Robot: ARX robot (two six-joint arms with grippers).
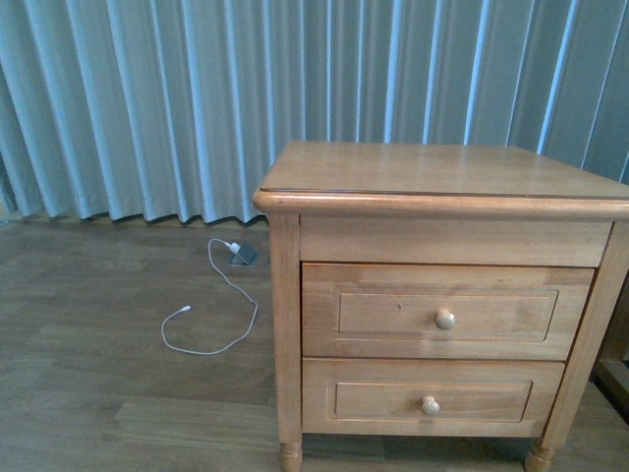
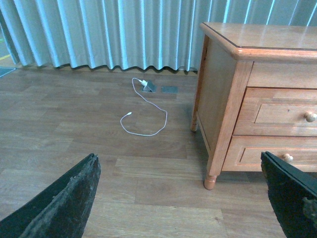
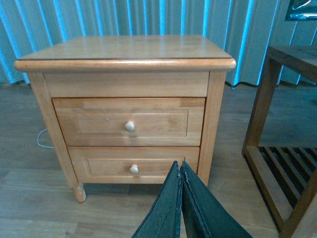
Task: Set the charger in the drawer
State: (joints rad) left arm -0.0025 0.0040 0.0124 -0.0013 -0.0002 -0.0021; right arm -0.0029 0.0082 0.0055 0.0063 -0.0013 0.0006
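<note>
Inventory, near to far.

1. Right gripper [image 3: 181,171]: seen in right wrist view only. Dark fingers pressed together, jaws closed, nothing btwn them. Hangs in front of nightstand, pointing toward lower drawer.

2. Left gripper [image 2: 181,198]: left wrist view only. Two dark fingers at opposite edges of pic, jaws wide apart, nothing held. Over bare floor, to left of nightstand front corner.

3. Floor [image 1: 98,393]: brown wood-look planks.

4. Nightstand [image 1: 442,172]: light-brown wood, turned feet, flat bare top. Stands right of centre in front view.

5. Lower drawer [image 1: 432,398]: shorter front, round pale knob, closed.

6. Drawer [image 1: 447,310]: upper of the two, taller front, recessed panel, round pale knob [image 1: 445,319]. Closed flush w/ frame; inside not visible.

7. White cable [image 1: 221,320]: thin, looped on floor left of nightstand, free end w/ small tip lying nearer. Far end runs to small white plug [image 1: 233,246] at a grey floor socket [image 1: 245,255], just before curtain hem.

8. Side table [image 3: 287,124]: dark wood, slatted lower shelf, right of nightstand, apart from it. Right wrist view, and partly at right edge of front view.

9. Curtain [image 1: 197,98]: pale blue-grey, pleated, hangs across whole far side, hem reaching floor.

10. Charger: task item, the white cable with its plug, on floor left of nightstand.
</note>
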